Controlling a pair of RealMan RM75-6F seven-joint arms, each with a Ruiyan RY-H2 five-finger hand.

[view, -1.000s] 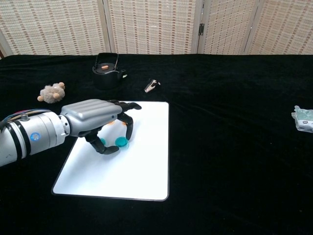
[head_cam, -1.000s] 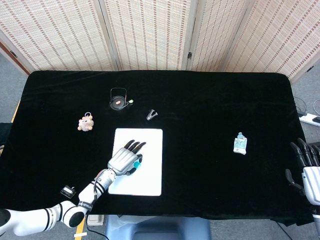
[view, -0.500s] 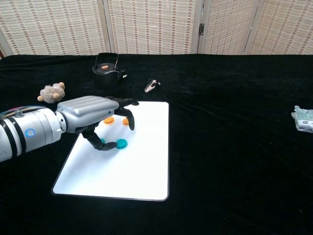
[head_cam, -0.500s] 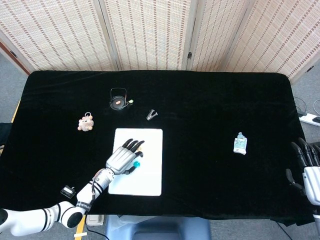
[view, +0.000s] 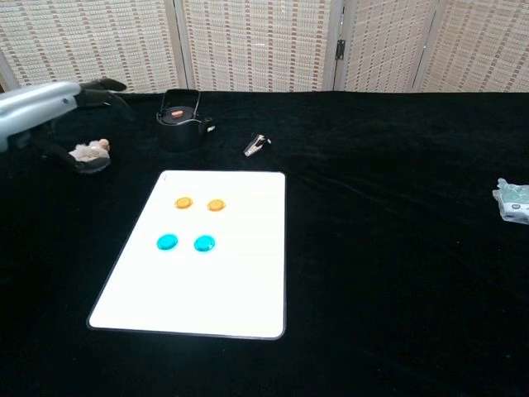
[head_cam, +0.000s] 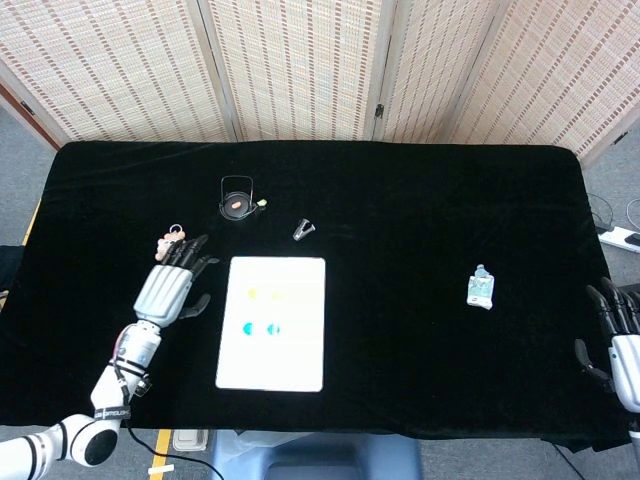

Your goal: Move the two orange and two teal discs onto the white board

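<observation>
The white board (view: 223,289) lies flat on the black table, long side running away from the robot. On its far half sit two orange discs (view: 183,203) (view: 216,205) side by side, with two teal discs (view: 167,242) (view: 204,243) just nearer, all apart.

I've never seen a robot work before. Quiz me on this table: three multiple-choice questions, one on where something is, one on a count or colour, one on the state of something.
1. Where do the orange discs lie?
A. on the black cloth
B. on the white board, in the row farther from the robot than the teal discs
C. inside the kettle

2. How many discs are on the board?
A. two
B. three
C. four

3. What is the left robot hand doing?
A. holding nothing, fingers apart
B. gripping a teal disc
C. pressing on the board

Answers: B, the chest view shows them beyond the teal pair; C, two orange and two teal; A, it is off the board's left edge with nothing in it.
</observation>
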